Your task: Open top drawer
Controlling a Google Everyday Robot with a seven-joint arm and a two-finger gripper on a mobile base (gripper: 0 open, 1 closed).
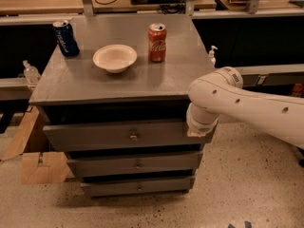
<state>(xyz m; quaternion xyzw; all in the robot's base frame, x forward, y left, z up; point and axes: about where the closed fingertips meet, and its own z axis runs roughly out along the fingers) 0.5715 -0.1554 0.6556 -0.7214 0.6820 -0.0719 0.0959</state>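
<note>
At the far left, a clear pump bottle (31,72) stood on a low ledge beside the gray cabinet (71,87). Under it, on the speckled floor, a piece of brown cardboard (35,163) leaned near the left side of the cabinet.

On the cabinet top, a blue can (65,38) stood upright at the back left corner. To its right there was a white bowl (115,58), apart from the can. Just beside the bowl, a red can (157,42) stood upright without touching it.

The top drawer (104,136) was directly below the cabinet top, the highest and widest of three gray fronts. Its small round knob (134,137) sat at the centre. A dark gap showed between the upper edge of the drawer and the top plate. I could not tell how far the drawer was out. Below it were the middle drawer (135,164) and the bottom drawer (137,186), each with its own small knob.

At the right end of the top drawer front I had the gripper (199,132), pressed close to the corner of the drawer and well apart from the knob. The thick white wrist covered it, so I could not tell whether it was apart or together, or clamped on something. The white arm (256,108) came in from the right edge. Behind it, a small white pump bottle (212,55) stood near the right side of the cabinet.
</note>
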